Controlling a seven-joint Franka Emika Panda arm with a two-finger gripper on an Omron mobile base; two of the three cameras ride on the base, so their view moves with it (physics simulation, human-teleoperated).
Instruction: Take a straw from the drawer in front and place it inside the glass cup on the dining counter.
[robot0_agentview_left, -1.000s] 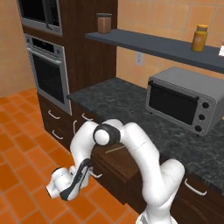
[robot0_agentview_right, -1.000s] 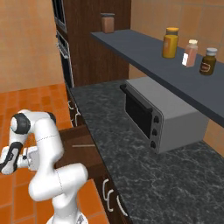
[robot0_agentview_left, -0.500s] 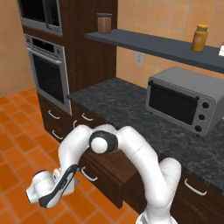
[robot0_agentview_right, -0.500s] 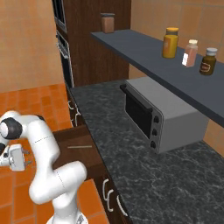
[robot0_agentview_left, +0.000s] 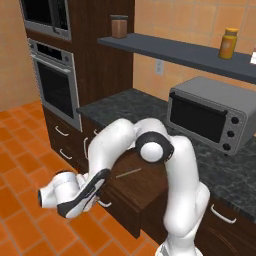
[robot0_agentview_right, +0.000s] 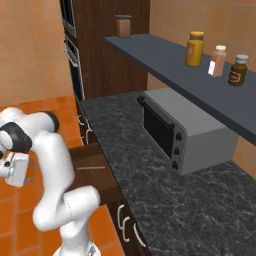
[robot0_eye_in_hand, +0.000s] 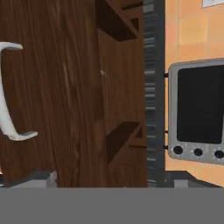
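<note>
A: What sits at the far left?

B: A built-in oven (robot0_agentview_left: 56, 89) in a tall dark cabinet, over an orange tiled floor (robot0_agentview_left: 20, 170). Low and near, the gripper (robot0_agentview_left: 50, 196) hangs just outside the front of the drawer (robot0_agentview_left: 131, 192), turned toward that front. In the hand view the drawer's curved pale handle (robot0_eye_in_hand: 8, 92) lies at the left, clear of the jaws.

A: And the jaws?

B: They stand spread wide, holding nothing.

A: What is in the drawer?

B: It is pulled out, and the straw (robot0_agentview_left: 129, 173) lies flat on its brown floor, alone, toward the near side. The arm's white elbow arches right over the drawer, between the camera and its far half.

A: Further right?

B: A black speckled worktop (robot0_agentview_left: 125, 107) carrying a grey toaster oven (robot0_agentview_left: 210, 120). Above it a long dark shelf (robot0_agentview_left: 175, 50) holds a brown jar (robot0_agentview_left: 119, 26) at the left and an amber bottle (robot0_agentview_left: 228, 44) farther right; from the right base view two more small bottles (robot0_agentview_right: 227, 65) stand beside the amber one.
</note>
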